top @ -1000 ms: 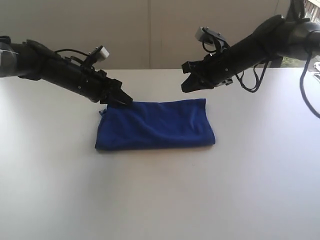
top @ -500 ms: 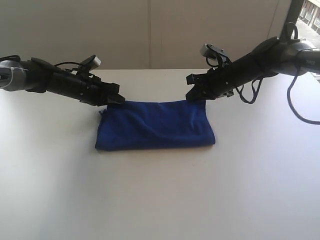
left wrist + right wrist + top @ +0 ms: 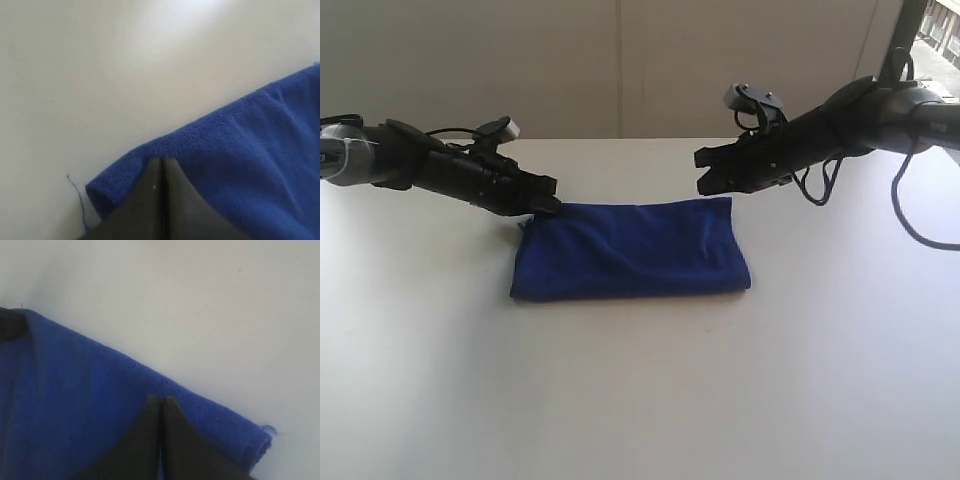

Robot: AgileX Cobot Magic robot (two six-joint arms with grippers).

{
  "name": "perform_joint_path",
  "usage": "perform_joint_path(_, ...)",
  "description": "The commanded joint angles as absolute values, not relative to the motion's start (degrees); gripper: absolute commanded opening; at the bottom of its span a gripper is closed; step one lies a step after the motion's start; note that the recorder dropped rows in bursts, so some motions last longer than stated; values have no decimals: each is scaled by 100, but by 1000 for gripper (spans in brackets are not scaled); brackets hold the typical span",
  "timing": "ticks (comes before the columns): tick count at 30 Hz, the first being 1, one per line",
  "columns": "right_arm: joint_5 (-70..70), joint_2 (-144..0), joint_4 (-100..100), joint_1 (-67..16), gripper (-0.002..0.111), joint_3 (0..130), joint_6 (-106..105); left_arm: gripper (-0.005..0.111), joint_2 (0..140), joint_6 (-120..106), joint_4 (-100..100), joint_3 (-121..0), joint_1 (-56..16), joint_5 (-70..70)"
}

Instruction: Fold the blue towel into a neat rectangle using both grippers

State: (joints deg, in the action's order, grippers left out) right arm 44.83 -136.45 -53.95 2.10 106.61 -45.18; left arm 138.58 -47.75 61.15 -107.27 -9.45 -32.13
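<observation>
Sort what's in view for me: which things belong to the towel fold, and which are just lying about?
Belongs to the job: blue towel, left gripper, right gripper, both shut.
Just there: white table, wall behind; no stray items show.

One blue towel (image 3: 630, 250), one white table (image 3: 640, 400), and two grippers (left gripper (image 3: 552, 204), right gripper (image 3: 703, 180)).

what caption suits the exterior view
Shut black pincer left gripper and right gripper near the far corners of a folded blue cloth towel
</observation>
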Motion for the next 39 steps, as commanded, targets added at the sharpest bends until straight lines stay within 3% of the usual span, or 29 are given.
perform_joint_path(1, 4478, -13803, -5460, 236, 0, 10677, -4627, 0, 13859, -4779, 6086, -10753, -931, -3255)
perform_joint_path(21, 4109, -13924, -5451, 236, 0, 10687, -4685, 0, 13759, -4333, 5396, -10806, -931, -3400)
perform_joint_path(28, 4025, -12545, -4854, 236, 0, 10687, -4973, 0, 12799, -4384, 5507, -10806, -931, -3316)
perform_joint_path(39, 4614, -9936, -1230, 236, 0, 10302, -2186, 0, 9939, -2600, 1976, -10522, -909, -3528)
